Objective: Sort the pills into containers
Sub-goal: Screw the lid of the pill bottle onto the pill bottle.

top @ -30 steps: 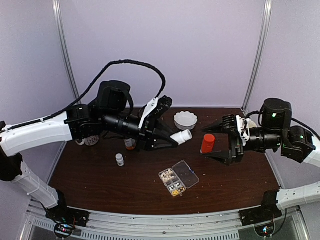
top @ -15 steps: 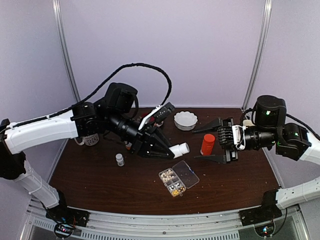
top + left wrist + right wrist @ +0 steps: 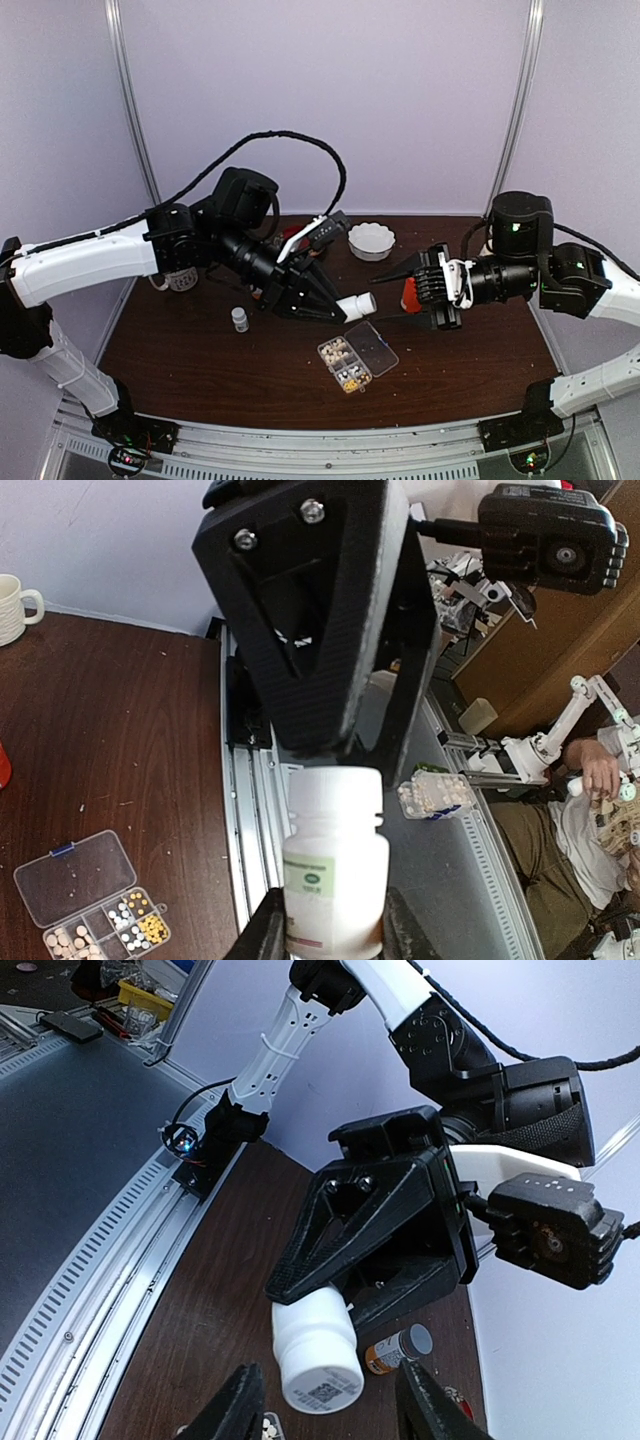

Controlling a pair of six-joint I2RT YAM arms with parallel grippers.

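Note:
The clear pill box (image 3: pixel 357 357) lies on the table with its lid open flat. Whitish, cream and yellow pills (image 3: pixel 342 363) fill its cells. It also shows in the left wrist view (image 3: pixel 88 900), with pills (image 3: pixel 120 930). My left gripper (image 3: pixel 343 304) is shut on the body of a white bottle (image 3: pixel 358 304), held nearly level above the box, cap end toward the right arm. My right gripper (image 3: pixel 412 285) is open, and its fingers (image 3: pixel 235 1410) stand either side of the cap (image 3: pixel 322 1385) without touching it. The left wrist view shows the held bottle (image 3: pixel 335 870) between the left gripper's (image 3: pixel 335 935) fingers.
A red-capped bottle (image 3: pixel 409 295) stands partly hidden behind my right gripper. A white scalloped bowl (image 3: pixel 371 240) sits at the back, a small white bottle (image 3: pixel 240 319) at the left, and an orange bottle (image 3: pixel 395 1350) lies under my left arm. A mug (image 3: pixel 12 605) stands far off.
My left gripper has carried the white bottle a little toward the front. My right gripper has moved left to the bottle's cap and now covers the red-capped bottle.

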